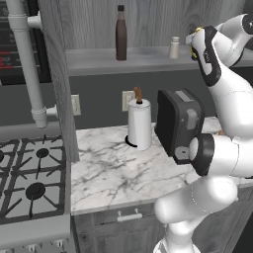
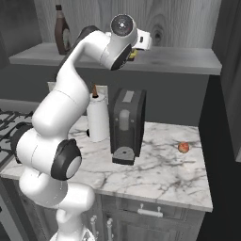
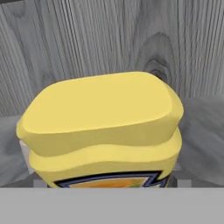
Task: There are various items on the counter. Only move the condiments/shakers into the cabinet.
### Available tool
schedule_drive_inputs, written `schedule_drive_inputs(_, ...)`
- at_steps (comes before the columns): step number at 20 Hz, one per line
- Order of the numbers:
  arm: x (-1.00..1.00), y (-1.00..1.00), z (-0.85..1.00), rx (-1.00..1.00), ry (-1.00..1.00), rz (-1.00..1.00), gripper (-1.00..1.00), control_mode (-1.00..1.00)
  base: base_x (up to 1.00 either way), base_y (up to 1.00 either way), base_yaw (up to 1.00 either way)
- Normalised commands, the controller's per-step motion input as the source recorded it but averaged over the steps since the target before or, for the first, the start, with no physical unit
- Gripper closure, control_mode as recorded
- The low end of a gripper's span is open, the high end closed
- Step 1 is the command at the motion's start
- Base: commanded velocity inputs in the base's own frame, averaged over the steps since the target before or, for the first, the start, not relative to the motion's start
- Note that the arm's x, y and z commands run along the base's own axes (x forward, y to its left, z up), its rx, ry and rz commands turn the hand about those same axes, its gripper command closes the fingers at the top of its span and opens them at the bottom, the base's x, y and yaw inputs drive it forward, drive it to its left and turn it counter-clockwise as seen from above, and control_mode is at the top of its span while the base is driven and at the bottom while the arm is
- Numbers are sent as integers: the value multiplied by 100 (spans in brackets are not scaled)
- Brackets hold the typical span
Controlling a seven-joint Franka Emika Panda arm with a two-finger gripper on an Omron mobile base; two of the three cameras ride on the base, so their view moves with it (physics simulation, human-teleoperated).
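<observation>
The yellow squeeze bottle [image 3: 105,118] is seen close up from above in the hand view, in front of the cabinet's wood-grain back wall. My gripper [image 2: 136,52] is up at the cabinet shelf [image 2: 179,60] with a sliver of the yellow bottle [image 2: 134,55] below the hand. The fingertips are hidden, so its state is unclear. On the same shelf [image 1: 99,62] stand the dark brown bottle [image 1: 121,34] at the left and the small pale shaker [image 1: 174,48] just left of my hand [image 1: 193,44]. The marble counter [image 1: 113,168] lies below.
On the counter stand a white paper-towel roll [image 1: 139,123] and a black coffee machine [image 1: 179,123]. A small red fruit [image 2: 183,147] lies at the counter's right. The gas stove [image 1: 29,183] is on the left, behind a wood-grain cabinet panel [image 1: 57,74].
</observation>
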Motion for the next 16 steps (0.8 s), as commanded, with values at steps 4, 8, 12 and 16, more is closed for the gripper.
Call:
schedule_drive_inputs(4, 1, 0, 0, 0, 0, 0, -100, -100, 0, 0, 0)
schedule_drive_inputs(8, 9, 0, 0, 0, 0, 0, -100, -100, 0, 0, 0)
schedule_drive_inputs(12, 11, 0, 0, 0, 0, 0, -100, -100, 0, 0, 0)
schedule_drive_inputs(16, 1, 0, 0, 0, 0, 0, -100, -100, 0, 0, 0)
